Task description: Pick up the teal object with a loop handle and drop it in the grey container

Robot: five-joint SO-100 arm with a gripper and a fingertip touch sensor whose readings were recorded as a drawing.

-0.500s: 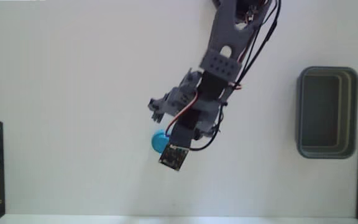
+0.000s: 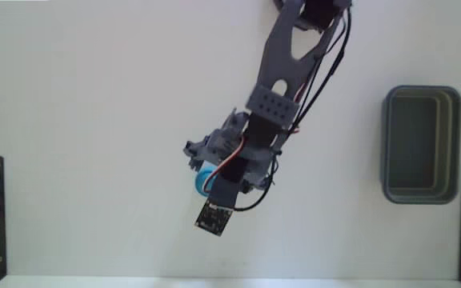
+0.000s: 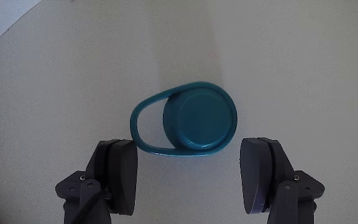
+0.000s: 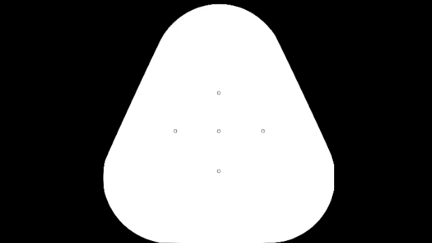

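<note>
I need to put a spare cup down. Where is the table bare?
Bare: the wide stretch left of the arm, and the strip between arm and grey bin. Crowded: around the open hand and teal cup.

Bare table [image 2: 94, 120] all round, grey container [image 2: 421, 144] far right, nothing between

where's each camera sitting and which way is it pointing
Fixed view: mounted above, looking straight down on the white table; shows the whole arm reaching in from the top edge, the grey container at right.
Wrist view: rides on the arm just behind the claw, looking down past its two spread fingers at the table.
Shared: the teal object with a loop handle, partly hidden under the arm in the fixed view.
</note>
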